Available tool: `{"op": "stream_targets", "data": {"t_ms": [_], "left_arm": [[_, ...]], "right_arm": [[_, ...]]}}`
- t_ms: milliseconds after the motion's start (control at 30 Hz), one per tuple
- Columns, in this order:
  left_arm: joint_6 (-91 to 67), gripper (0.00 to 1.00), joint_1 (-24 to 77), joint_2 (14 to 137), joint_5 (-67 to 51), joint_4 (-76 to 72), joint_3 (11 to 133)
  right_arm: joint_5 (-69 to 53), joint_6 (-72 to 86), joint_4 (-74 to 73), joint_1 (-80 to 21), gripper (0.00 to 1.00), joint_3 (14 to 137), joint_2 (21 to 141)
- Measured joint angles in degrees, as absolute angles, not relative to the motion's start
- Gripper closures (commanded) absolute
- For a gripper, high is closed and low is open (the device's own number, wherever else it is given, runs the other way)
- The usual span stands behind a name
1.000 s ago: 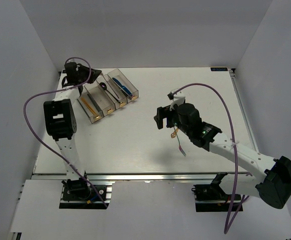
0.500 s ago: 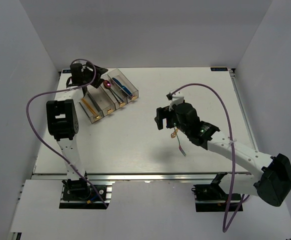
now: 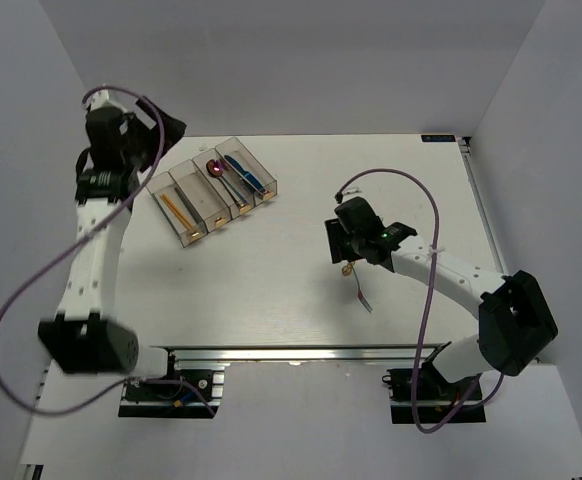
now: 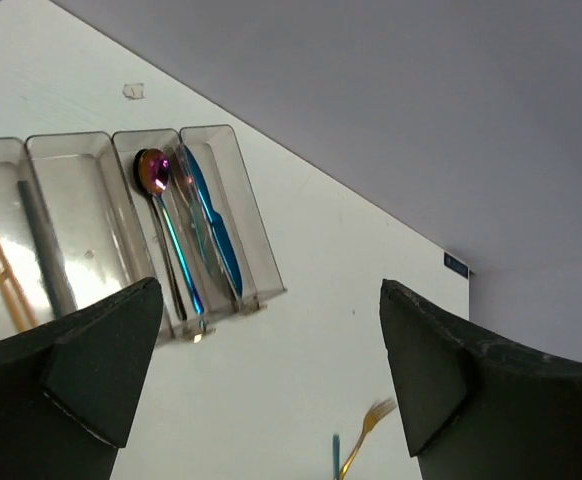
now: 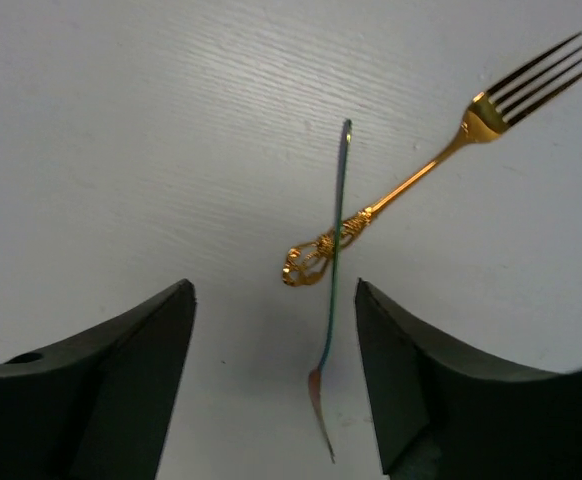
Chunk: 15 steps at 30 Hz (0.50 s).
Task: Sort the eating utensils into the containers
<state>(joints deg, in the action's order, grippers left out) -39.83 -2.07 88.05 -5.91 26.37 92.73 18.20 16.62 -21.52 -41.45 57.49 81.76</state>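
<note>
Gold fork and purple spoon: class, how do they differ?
The gold fork is gold all over; the purple spoon has a shiny purple bowl. The fork ends in tines, the spoon in a rounded bowl. The fork lies on the table; the spoon lies in a container. Both are slim and ungripped.

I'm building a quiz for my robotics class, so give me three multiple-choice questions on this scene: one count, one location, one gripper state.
1. How many bins form the row? A) two B) six C) four
2. Where is the gold fork? A) in a bin B) on the table under the right gripper C) leaning on the bins
3. How is the left gripper? A) open, empty B) shut, empty C) shut on the fork
Answers: 1 C, four joined compartments sit side by side; 2 B, it lies on bare tabletop below that gripper; 3 A, its fingers stand wide apart with nothing between.
</note>
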Motion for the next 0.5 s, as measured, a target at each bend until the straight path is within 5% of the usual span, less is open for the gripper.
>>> {"op": "stream_targets", "data": {"t_ms": [200, 500], "left_arm": [[-31.77, 0.02, -1.54, 61.52, -1.87, 28.47, 70.91], [-26.85, 0.02, -1.52, 58.74, 1.06, 32.14, 51.03]], "right_arm": [[16.47, 17.21, -24.58, -36.27, 0.57, 56.97, 85.06], [11.6, 16.27, -25.61, -33.67, 0.67, 54.48, 90.04]]}}
